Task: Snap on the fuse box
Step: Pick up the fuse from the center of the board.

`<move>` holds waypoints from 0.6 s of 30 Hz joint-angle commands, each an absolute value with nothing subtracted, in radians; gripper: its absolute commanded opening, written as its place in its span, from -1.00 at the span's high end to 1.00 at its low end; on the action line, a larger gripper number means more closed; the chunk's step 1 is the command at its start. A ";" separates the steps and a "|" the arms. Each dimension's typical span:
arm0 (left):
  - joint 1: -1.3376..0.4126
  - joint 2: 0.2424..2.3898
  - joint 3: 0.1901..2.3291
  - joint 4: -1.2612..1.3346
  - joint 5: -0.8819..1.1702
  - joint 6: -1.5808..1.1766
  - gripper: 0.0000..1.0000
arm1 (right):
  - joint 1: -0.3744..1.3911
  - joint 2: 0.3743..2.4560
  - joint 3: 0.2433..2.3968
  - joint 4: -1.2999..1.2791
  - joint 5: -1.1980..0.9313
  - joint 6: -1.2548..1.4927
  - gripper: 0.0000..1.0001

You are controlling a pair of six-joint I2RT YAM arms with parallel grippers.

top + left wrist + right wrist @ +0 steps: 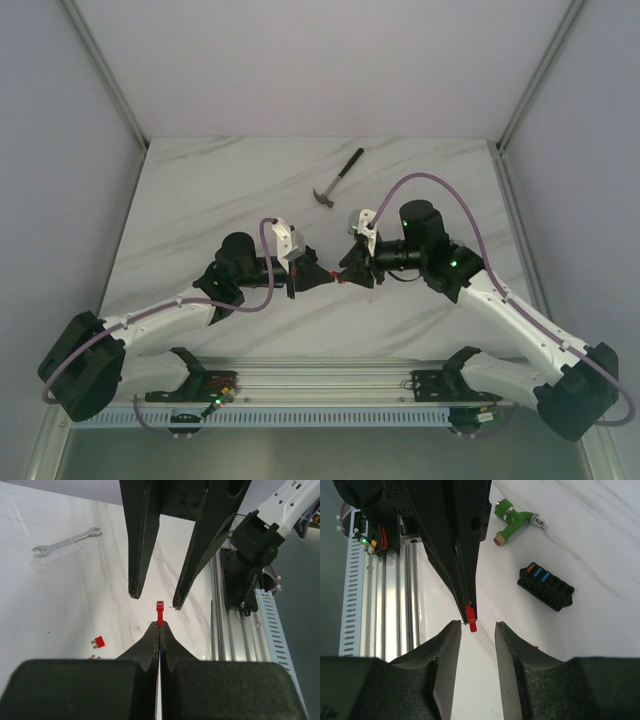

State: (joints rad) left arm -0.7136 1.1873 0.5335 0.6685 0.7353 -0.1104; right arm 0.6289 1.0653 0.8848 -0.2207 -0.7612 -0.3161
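Note:
The fuse box [546, 586] is a small black block with orange and blue inserts. It lies on the white table beyond my right gripper and shows only in the right wrist view. My left gripper [160, 625] is shut on a tiny red fuse [160, 612], which sticks out of its tips. My right gripper [476, 626] is open, its tips on either side of that red fuse [471, 619] without touching it. In the top view both grippers meet tip to tip, left [322, 275] and right [350, 270]; the fuse box is hidden there.
A green part [512, 520] lies past the fuse box. A hammer [338, 177] lies at the back of the table. A wrench [67, 541] on a clear piece and loose red fuses [99, 641] lie left of my left gripper. The aluminium rail [235, 630] runs along the near edge.

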 commanded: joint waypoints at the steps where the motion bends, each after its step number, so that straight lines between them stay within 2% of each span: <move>1: -0.712 1.197 0.575 0.667 0.810 -0.091 1.00 | 0.624 1.080 0.931 -0.235 -0.819 -0.342 0.23; 11: -0.721 1.218 0.590 0.658 0.824 -0.085 1.00 | 0.624 1.100 0.942 -0.255 -0.861 -0.359 0.51; 18: -0.723 1.221 0.592 0.654 0.821 -0.082 1.00 | 0.621 1.093 0.940 -0.260 -0.877 -0.363 0.63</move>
